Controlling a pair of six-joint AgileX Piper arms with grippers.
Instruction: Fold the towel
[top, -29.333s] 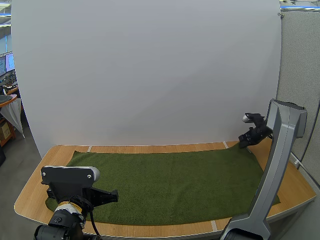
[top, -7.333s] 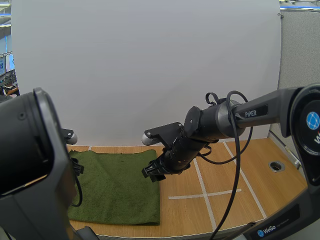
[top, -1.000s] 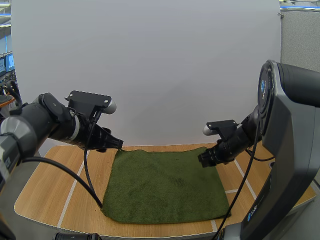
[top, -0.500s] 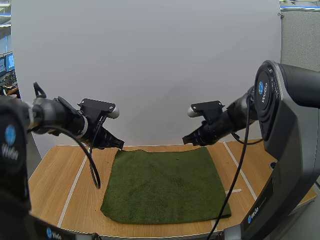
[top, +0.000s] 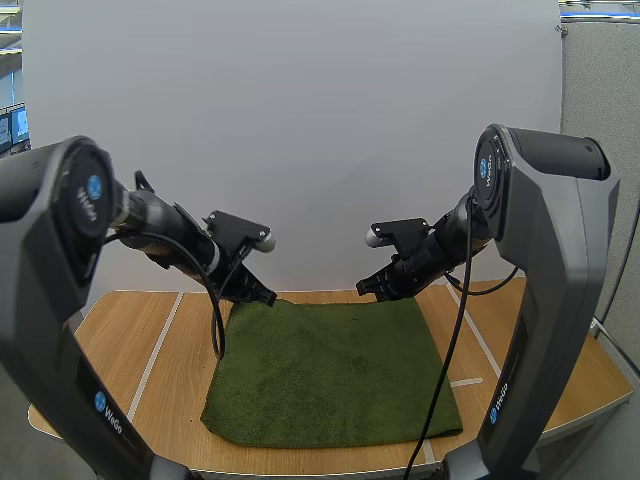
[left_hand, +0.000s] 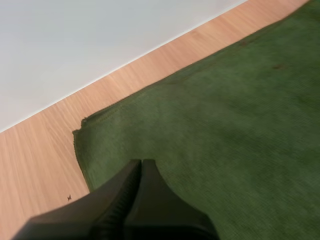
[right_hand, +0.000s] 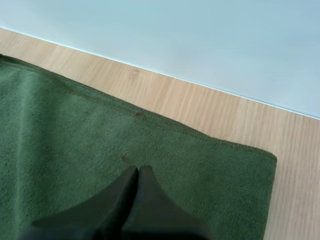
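"So, how are the tools set?"

"Both are closed on nothing. The left gripper (left_hand: 141, 162) is seen with its fingers pressed together into one dark wedge, held just over the towel (left_hand: 225, 110) near its far left corner. The right gripper (right_hand: 138, 169) is set likewise, just inside the towel's far right corner. No cloth is pinched."

"Which step is judged to be in hand?"

"The reach for a fold, it would seem. The towel is laid flat on the table (top: 120, 350), and layered edges can be made out at its far left corner, so it is probably doubled already."

"What is called for next?"

"The fingers would have to be spread, lowered astride the far hem at each corner and closed on the cloth. Both corners would then be lifted together and carried toward the towel's near edge, kept level."

"And the room around it?"

"Beyond the towel's far edge only a narrow strip of bare wood is left before the white wall (top: 300, 120), so the hem is hard to approach from behind. Wide bare wood is left open to the towel's left and right. Its near edge is laid close to the table's front edge, so little margin is given there."
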